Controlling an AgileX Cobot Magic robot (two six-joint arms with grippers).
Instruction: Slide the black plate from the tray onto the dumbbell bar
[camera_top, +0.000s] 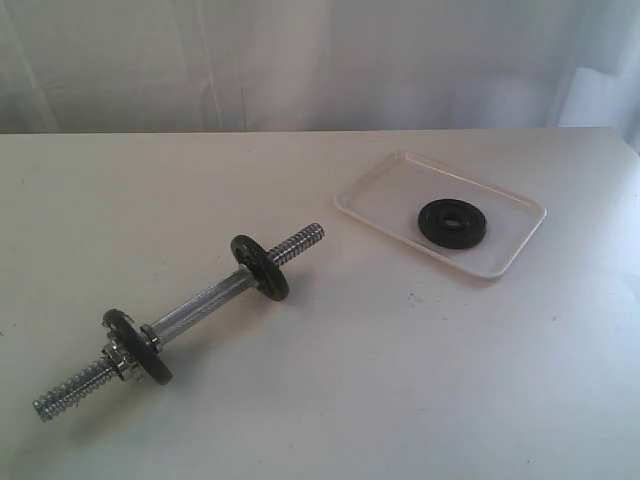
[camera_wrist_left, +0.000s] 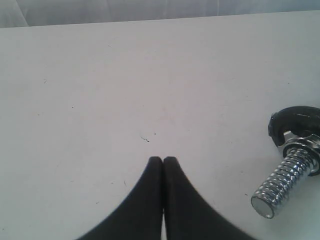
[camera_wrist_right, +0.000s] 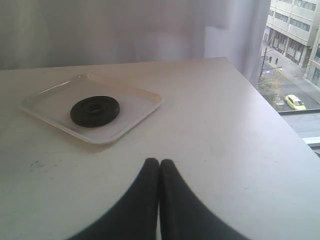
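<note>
The black plate lies flat in the white tray at the right of the table; the right wrist view shows the plate and tray too. The dumbbell bar lies diagonally at the left, carrying two black discs and a silver nut collar. One threaded end of the bar shows in the left wrist view. My left gripper is shut and empty over bare table beside that end. My right gripper is shut and empty, short of the tray. Neither gripper appears in the exterior view.
The white table ends at a far edge against a pale curtain. Its right edge runs beside a window onto a street.
</note>
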